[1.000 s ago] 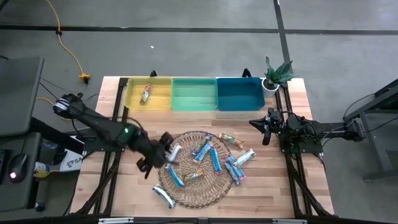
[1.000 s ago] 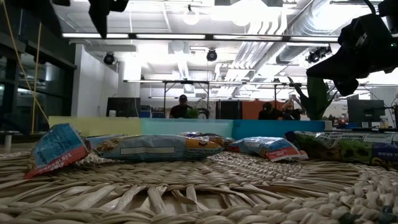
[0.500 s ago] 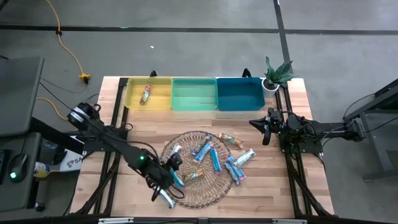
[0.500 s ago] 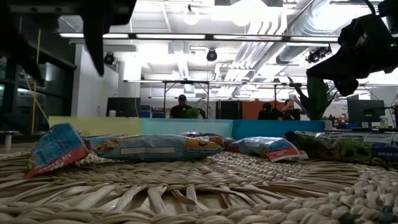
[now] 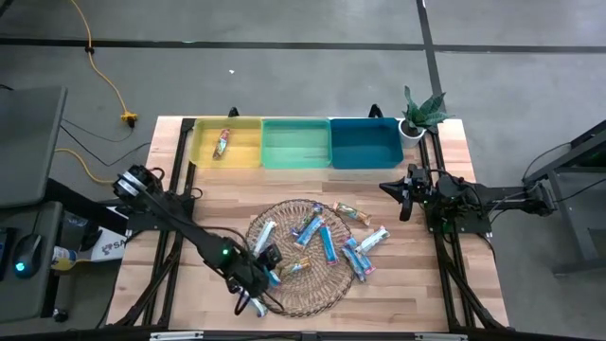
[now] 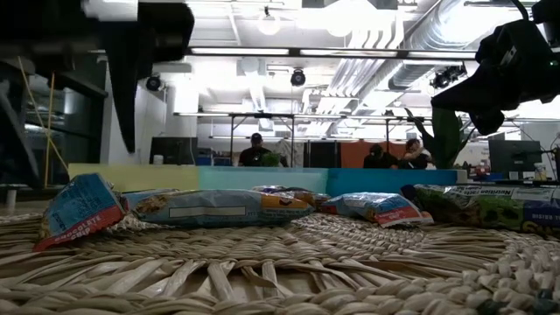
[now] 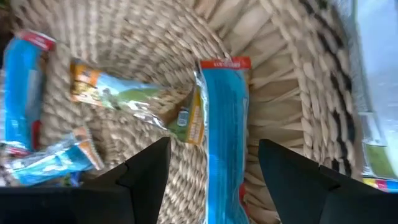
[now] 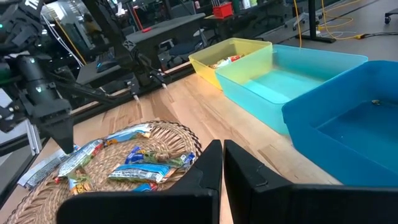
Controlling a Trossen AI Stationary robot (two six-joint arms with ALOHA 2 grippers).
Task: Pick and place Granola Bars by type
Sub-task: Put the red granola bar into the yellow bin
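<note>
Your left gripper (image 7: 208, 171) hangs spread over the blue bar (image 7: 225, 130) at the wicker mat's (image 7: 143, 50) near-left edge; judge it light, crinkly and slippery, so pinch across its narrow middle, while the right gripper (image 8: 222, 165), pressed together, waits by the blue bin (image 5: 365, 144).

Three bins (image 5: 296, 144) (plant (image 5: 421, 111) beside)

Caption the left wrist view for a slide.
Left pincer, open, straddles a blue granola bar on the wicker mat.
</note>
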